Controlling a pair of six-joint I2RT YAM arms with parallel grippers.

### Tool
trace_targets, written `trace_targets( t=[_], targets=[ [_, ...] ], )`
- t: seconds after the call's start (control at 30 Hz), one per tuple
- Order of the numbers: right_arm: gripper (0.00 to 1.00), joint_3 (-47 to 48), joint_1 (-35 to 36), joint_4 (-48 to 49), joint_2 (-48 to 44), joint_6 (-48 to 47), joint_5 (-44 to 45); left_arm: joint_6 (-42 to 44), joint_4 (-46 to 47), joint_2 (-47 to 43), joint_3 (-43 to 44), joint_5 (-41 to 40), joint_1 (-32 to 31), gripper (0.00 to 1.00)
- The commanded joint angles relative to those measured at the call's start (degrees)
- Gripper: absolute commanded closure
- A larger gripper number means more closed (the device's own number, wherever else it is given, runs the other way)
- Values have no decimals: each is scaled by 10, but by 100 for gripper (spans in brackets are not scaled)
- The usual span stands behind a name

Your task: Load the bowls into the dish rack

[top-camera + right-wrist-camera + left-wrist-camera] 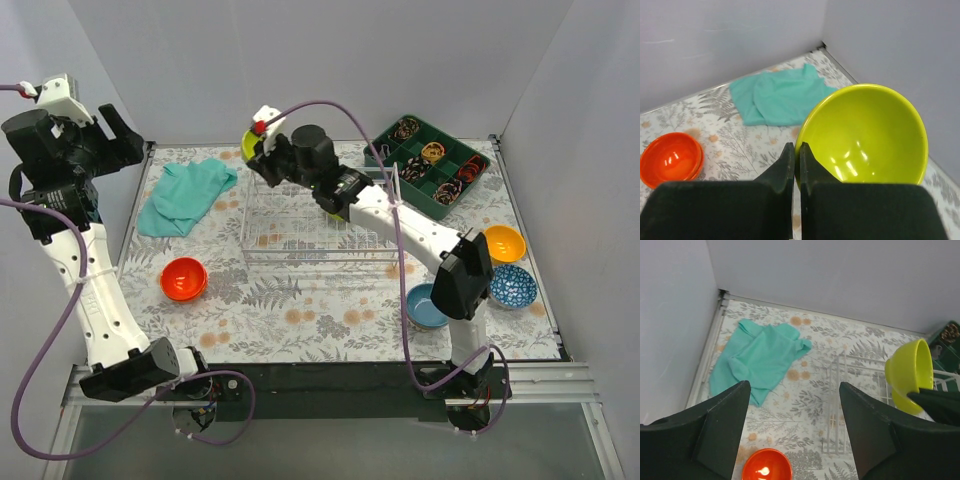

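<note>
**Top external view.** The right claw [262, 150] is closed on the rim of the yellow-green bowl [249, 148]. It holds the bowl raised over the far left corner of the dish rack [320, 228]. The rack already holds another yellow-green bowl, so the step in hand is judged to be loading a further bowl. The next move calls for lowering the bowl inside the wire walls without catching the top wire. The left claw [105, 135] is raised at the far left, jaws wide, holding nothing. The red bowl [184, 278] waits on the surface [300, 320], left of the rack. Three more bowls [503, 243] lie at the right.

**Left wrist view.** There is open room between the teal cloth [760, 357] and the rack's left wall.

**Right wrist view.** The fingers pinch the bowl's near rim. The corner walls stand close behind it, so room there is limited.
</note>
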Motion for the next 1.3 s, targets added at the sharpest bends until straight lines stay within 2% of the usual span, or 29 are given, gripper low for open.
trace_targets(
  t=[0.0, 0.1, 0.13, 0.17, 0.27, 0.3, 0.43, 0.5, 0.6, 0.63, 0.67, 0.7, 0.97, 1.27],
  targets=[
    [99, -95, -25, 53, -80, 141, 38, -36, 29, 21, 2, 134, -8, 30],
    [99, -144, -52, 53, -121, 212, 19, -24, -1, 69, 36, 177, -55, 31],
    [99, -151, -60, 53, -130, 234, 11, -12, -5, 76, 39, 171, -73, 31],
    [99, -158, -76, 54, -143, 252, 2, 5, -9, 87, 41, 135, -120, 31],
    [99, -160, -112, 56, -152, 354, -30, 49, -18, 102, 44, 100, -182, 31],
    [99, -161, -122, 61, -152, 413, -45, 53, -21, 112, 46, 95, -190, 31],
    [99, -192, -162, 110, -139, 540, -60, 59, -19, 148, 51, 83, -213, 33],
    [99, -202, -178, 144, -122, 569, -73, 57, -13, 162, 49, 81, -223, 36],
    [99, -211, -193, 180, -90, 604, -100, 42, -5, 191, 47, 74, -257, 54],
    [99, -210, -195, 185, -82, 611, -108, 42, -1, 206, 47, 71, -264, 82],
    [99, -210, -201, 196, -69, 618, -117, 40, 1, 212, 47, 65, -281, 94],
    [99, -214, -203, 215, -64, 625, -130, 38, 4, 217, 44, 58, -290, 100],
    [99, -256, -226, 293, -32, 698, -173, 35, 17, 285, 34, 20, -335, 100],
    [99, -282, -246, 331, 7, 749, -183, 64, 11, 343, 37, 4, -357, 100]
  ],
)
